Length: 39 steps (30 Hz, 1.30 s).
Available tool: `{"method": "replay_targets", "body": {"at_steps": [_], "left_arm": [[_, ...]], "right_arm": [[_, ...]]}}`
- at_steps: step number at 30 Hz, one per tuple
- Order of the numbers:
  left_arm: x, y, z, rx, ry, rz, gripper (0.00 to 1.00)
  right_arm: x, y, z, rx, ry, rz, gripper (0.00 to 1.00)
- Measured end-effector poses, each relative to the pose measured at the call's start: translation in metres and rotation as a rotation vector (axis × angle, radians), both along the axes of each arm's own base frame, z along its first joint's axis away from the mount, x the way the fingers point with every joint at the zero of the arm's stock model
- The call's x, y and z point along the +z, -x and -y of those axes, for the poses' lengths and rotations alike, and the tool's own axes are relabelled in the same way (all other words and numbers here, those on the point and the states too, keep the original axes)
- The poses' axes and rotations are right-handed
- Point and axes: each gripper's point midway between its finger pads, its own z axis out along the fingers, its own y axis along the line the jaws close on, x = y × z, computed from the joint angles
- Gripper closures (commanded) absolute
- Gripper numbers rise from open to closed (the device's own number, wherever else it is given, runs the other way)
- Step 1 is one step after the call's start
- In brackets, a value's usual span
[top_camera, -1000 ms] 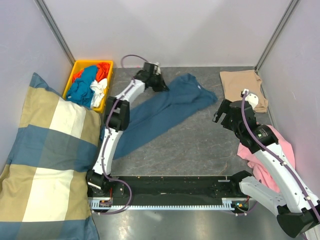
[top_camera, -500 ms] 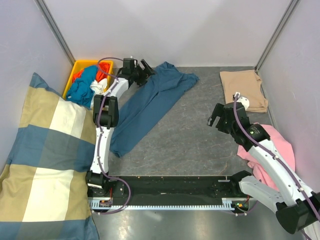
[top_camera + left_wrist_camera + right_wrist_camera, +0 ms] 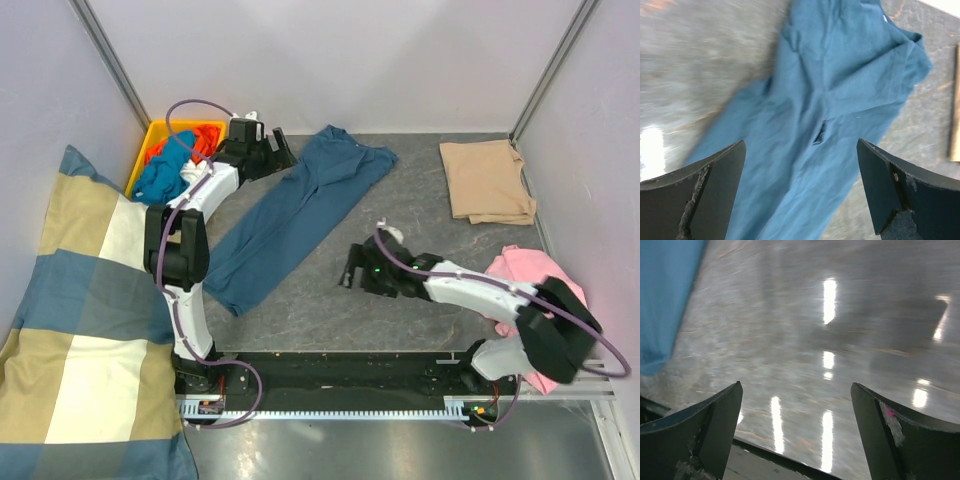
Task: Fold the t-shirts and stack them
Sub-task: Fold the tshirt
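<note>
A dark teal t-shirt [image 3: 300,205] lies stretched out diagonally across the left half of the grey table, its collar end toward the back wall. My left gripper [image 3: 282,150] hovers open just left of the shirt's far end. In the left wrist view the teal t-shirt [image 3: 830,100] fills the space below the gripper [image 3: 800,190], and nothing is between the fingers. A folded tan t-shirt [image 3: 487,180] rests at the back right. My right gripper [image 3: 351,272] is open and low over bare table, right of the teal shirt's lower end [image 3: 662,300].
A yellow bin [image 3: 150,135] holding blue, white and orange cloth stands at the back left, next to the left arm. A big checked cushion [image 3: 90,320] fills the left side. A pink garment [image 3: 530,270] lies at the right edge under the right arm.
The left gripper let go of the teal shirt and drew back left toward the bin; the shirt's far end was dragged left. The right arm swung left and down toward the table's middle.
</note>
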Motion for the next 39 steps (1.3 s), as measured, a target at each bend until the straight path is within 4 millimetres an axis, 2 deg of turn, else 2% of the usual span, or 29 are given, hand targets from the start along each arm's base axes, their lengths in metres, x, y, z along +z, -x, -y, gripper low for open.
{"method": "replay_targets", "body": {"at_steps": [3, 5, 8, 11, 14, 20, 24, 27, 30, 31, 33, 34, 39], "left_arm": [[0.003, 0.006, -0.016, 0.016, -0.053, 0.016, 0.00], [-0.003, 0.009, -0.025, 0.025, -0.087, -0.001, 0.00], [-0.010, 0.014, -0.035, 0.033, -0.126, -0.028, 0.00], [-0.014, 0.016, -0.041, 0.035, -0.156, -0.041, 0.00], [-0.018, 0.020, -0.045, 0.034, -0.174, -0.059, 0.00], [-0.020, 0.024, -0.051, 0.029, -0.192, -0.081, 0.00], [-0.019, 0.025, -0.057, 0.034, -0.198, -0.083, 0.00], [-0.015, 0.026, -0.063, 0.043, -0.198, -0.082, 0.00], [-0.010, 0.026, -0.067, 0.051, -0.197, -0.076, 0.00], [-0.009, 0.026, -0.068, 0.053, -0.196, -0.074, 0.00], [-0.009, 0.026, -0.069, 0.055, -0.196, -0.076, 0.00], [-0.009, 0.026, -0.070, 0.056, -0.197, -0.077, 0.00], [-0.009, 0.027, -0.070, 0.055, -0.193, -0.080, 0.00]], "right_arm": [[-0.010, 0.003, -0.050, 0.052, -0.030, -0.016, 0.03], [-0.018, 0.008, -0.084, 0.075, -0.061, -0.026, 0.04], [-0.026, 0.015, -0.116, 0.087, -0.079, -0.039, 0.07], [-0.021, 0.016, -0.153, 0.098, -0.125, -0.022, 0.09], [-0.024, 0.018, -0.183, 0.101, -0.152, -0.027, 0.10], [-0.022, 0.002, -0.232, 0.085, -0.227, -0.009, 0.15], [-0.022, -0.008, -0.250, 0.071, -0.248, 0.003, 0.18], [-0.023, -0.015, -0.257, 0.062, -0.247, 0.016, 0.28], [-0.028, -0.020, -0.261, 0.059, -0.237, 0.026, 0.61], [-0.032, -0.021, -0.260, 0.055, -0.227, 0.027, 0.82], [-0.040, -0.023, -0.256, 0.050, -0.200, 0.030, 0.97], [-0.043, -0.023, -0.254, 0.042, -0.194, 0.025, 1.00], [-0.046, -0.024, -0.245, 0.030, -0.194, 0.033, 1.00]]}}
